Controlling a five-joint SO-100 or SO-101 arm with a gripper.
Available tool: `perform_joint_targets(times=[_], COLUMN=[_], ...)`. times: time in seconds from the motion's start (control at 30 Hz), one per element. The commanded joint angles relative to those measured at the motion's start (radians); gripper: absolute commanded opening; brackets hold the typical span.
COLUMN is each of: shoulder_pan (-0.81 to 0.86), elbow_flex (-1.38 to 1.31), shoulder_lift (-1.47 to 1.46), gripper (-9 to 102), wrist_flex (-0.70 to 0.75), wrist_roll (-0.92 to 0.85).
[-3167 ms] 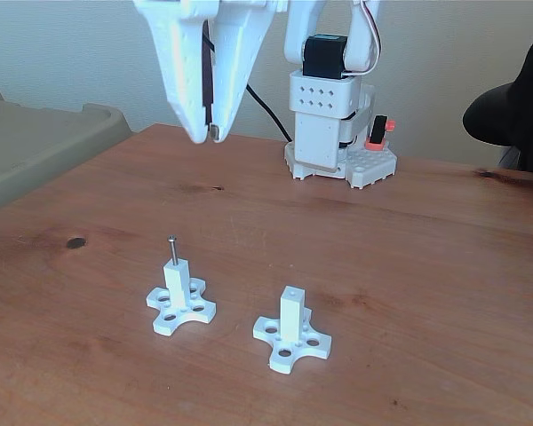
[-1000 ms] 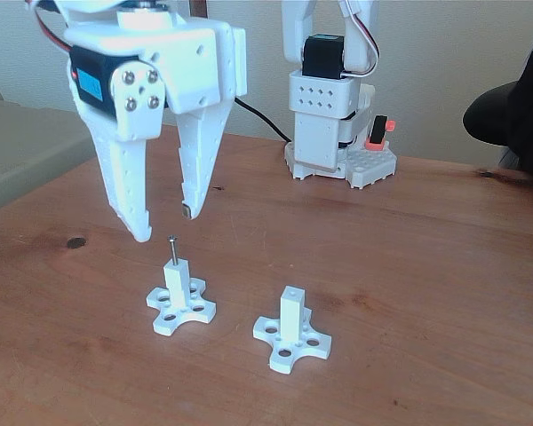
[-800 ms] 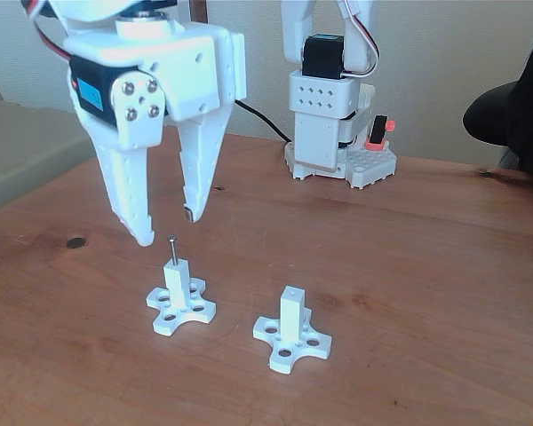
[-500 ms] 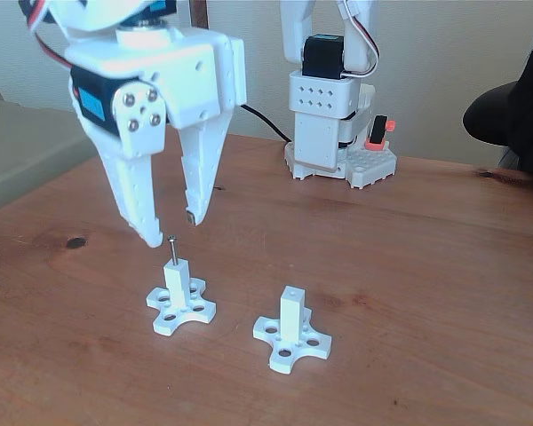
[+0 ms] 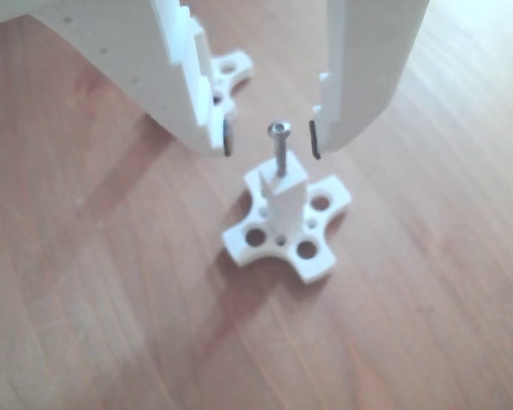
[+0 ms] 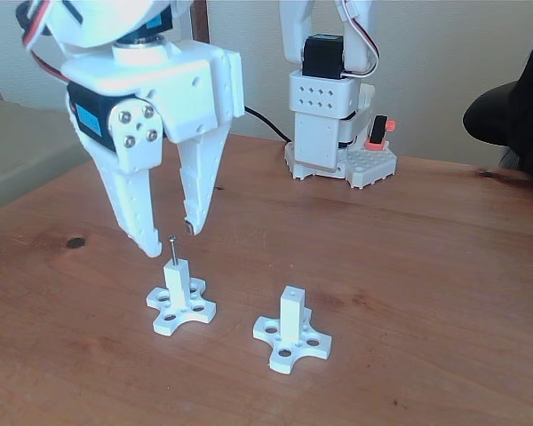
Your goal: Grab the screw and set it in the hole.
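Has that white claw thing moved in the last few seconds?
Yes. In the fixed view the tool has come down from high above the table and shifted left, and now hangs open with its tips either side of the screw standing in the left post.

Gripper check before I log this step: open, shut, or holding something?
Gripper: open, holding nothing, jaws either side of the screw.

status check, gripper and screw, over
Gripper open, fingers either side of the screw's head. Screw upright in left post, ungrasped. Right post's hole empty, nothing blocking.
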Motion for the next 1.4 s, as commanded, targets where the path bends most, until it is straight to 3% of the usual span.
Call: perform_joint_targets(times=[0.0,1.37], shoulder_pan=[-0.011,-0.003], elbow_flex=[-0.081,-0.103], shoulder_lift=[0.028,-0.028], gripper=[11,9], wrist_flex=[-0.002,-0.021], wrist_roll=[0.006,0.008])
